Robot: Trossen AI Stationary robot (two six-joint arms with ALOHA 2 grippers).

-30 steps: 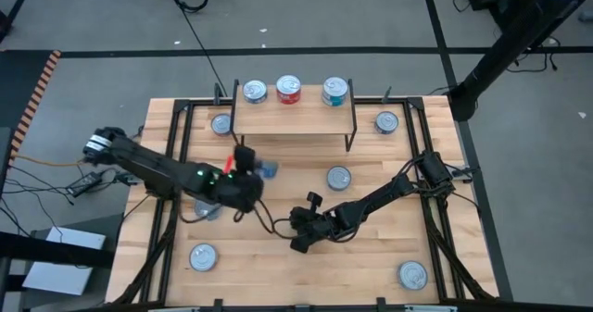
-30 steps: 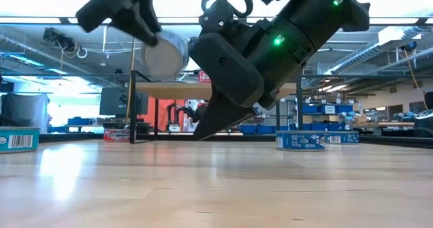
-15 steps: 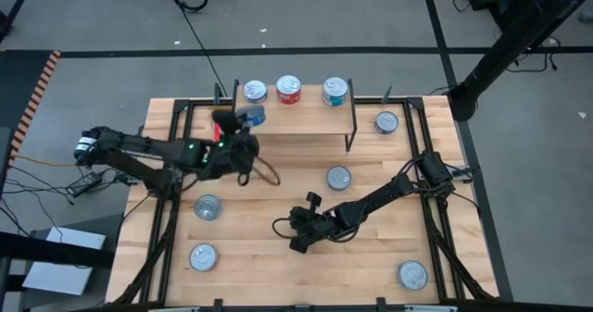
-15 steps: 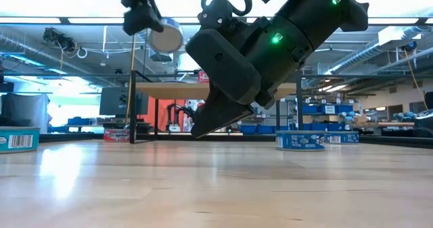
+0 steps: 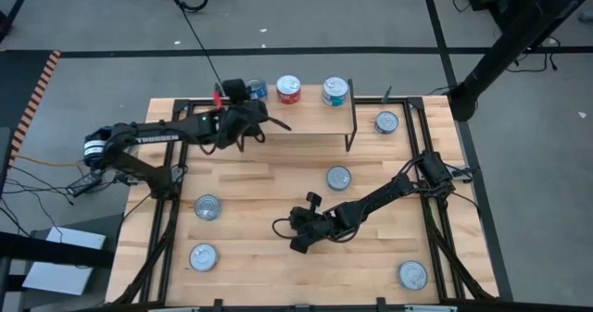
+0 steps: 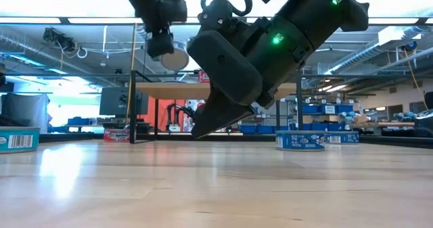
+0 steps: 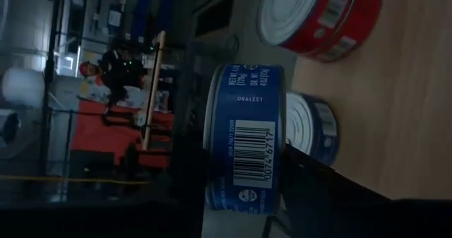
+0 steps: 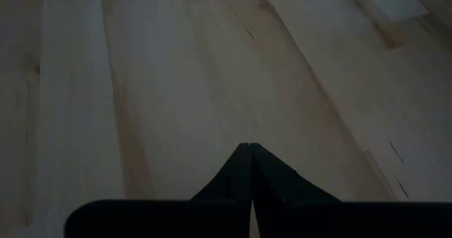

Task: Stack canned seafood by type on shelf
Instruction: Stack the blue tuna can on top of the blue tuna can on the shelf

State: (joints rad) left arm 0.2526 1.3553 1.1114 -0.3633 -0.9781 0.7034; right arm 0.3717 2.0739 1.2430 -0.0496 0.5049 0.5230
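The left claw [image 5: 243, 102] is clamped on a blue tin [image 7: 245, 139], gripping it across its flat ends so the barcoded side wall faces the wrist camera; held that way, I judge, it can be lowered onto the blue tin on the shelf [image 7: 314, 128] and so match by type. It hangs over the shelf's [image 5: 315, 119] left end, just above that resting tin, with the red tin [image 5: 289, 89] at the shelf's middle and the teal tin [image 5: 334, 92] toward its right end. The right claw [image 5: 298, 241] waits with fingers pressed together, low over the tabletop [image 5: 269, 178] well in front of the shelf. The left wrist view alone shows the label and the tin beneath; the high view hides part of the carried tin under the arm but gives the loose tins [image 5: 338, 177] scattered around the shelf.
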